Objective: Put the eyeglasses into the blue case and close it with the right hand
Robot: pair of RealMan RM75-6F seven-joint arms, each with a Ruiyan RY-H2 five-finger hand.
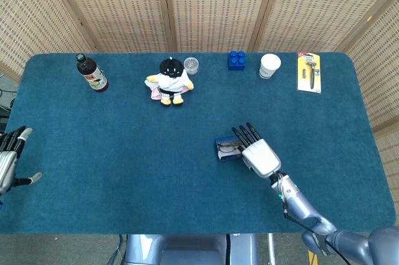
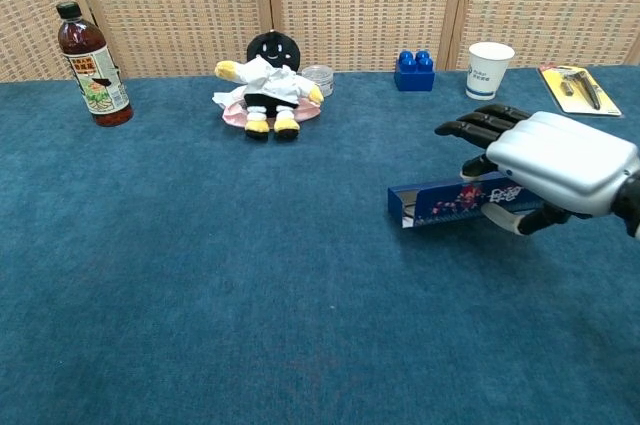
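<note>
The blue case (image 1: 227, 149) (image 2: 450, 203) is held just above the table, right of the middle, its patterned lid tilted up toward the chest camera. In the head view the eyeglasses (image 1: 229, 146) show faintly inside it; in the chest view the lid hides them. My right hand (image 1: 259, 154) (image 2: 556, 165) is at the case's right end, its dark fingers (image 2: 478, 129) reaching over the top edge and its thumb against the lid's front, so it grips the lid. Far left, my left hand (image 1: 9, 160) hovers open at the table's edge, holding nothing.
Along the back stand a brown bottle (image 1: 92, 73) (image 2: 92, 65), a plush doll (image 1: 168, 81) (image 2: 265, 85), a small jar (image 1: 191, 65), a blue brick (image 1: 236, 60) (image 2: 414, 70), a paper cup (image 1: 269, 65) (image 2: 489, 69) and a razor pack (image 1: 308, 72) (image 2: 578, 88).
</note>
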